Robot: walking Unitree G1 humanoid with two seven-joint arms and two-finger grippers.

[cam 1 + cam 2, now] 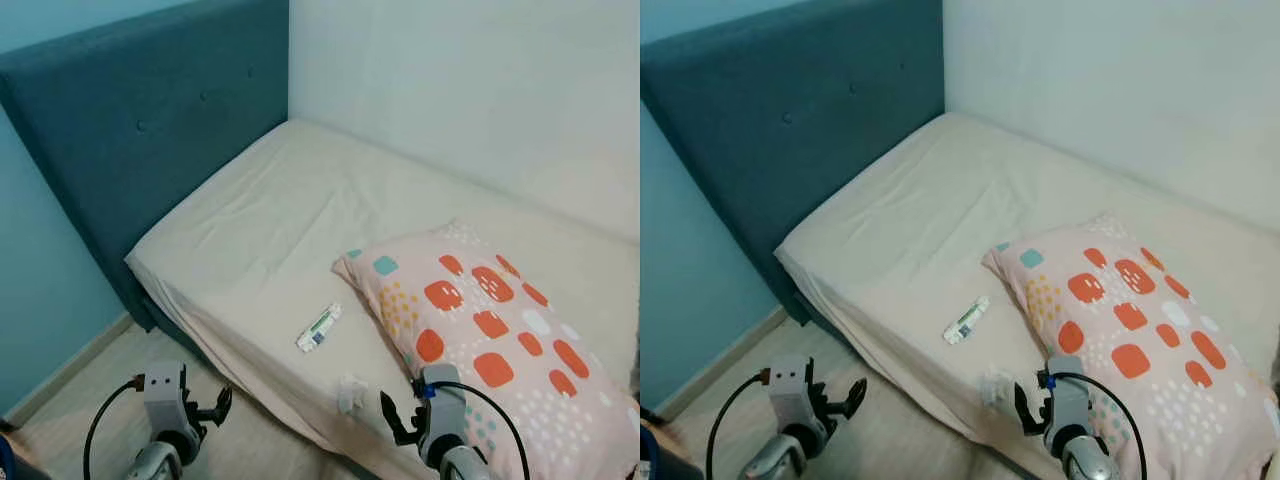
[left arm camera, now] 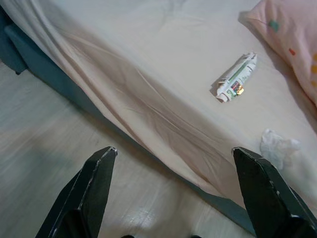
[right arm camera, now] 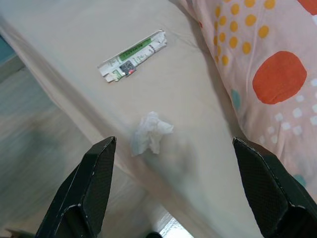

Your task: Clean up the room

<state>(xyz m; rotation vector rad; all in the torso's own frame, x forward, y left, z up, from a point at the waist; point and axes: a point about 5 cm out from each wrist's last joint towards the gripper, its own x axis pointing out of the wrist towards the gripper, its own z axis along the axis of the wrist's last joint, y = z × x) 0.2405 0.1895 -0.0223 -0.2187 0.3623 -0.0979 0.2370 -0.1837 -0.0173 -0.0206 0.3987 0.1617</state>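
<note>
1. Approach step: the right gripper [image 3: 173, 188], fingers spread wide and empty, hovers just short of the crumpled tissue [image 3: 150, 132] at the edge of the bed [image 1: 290, 200].
2. The wrapper [image 1: 319, 327] lies farther in, beside the pillow [image 1: 490, 340].
3. The left gripper [image 2: 173, 193], likewise open, hangs over the floor [image 2: 44, 129].
4. Next move, probably: lower onto the tissue and close.

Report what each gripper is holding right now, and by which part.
Nothing is held. The left gripper is open over the floor beside the bed; the right gripper is open above the crumpled tissue, not touching it.
</note>
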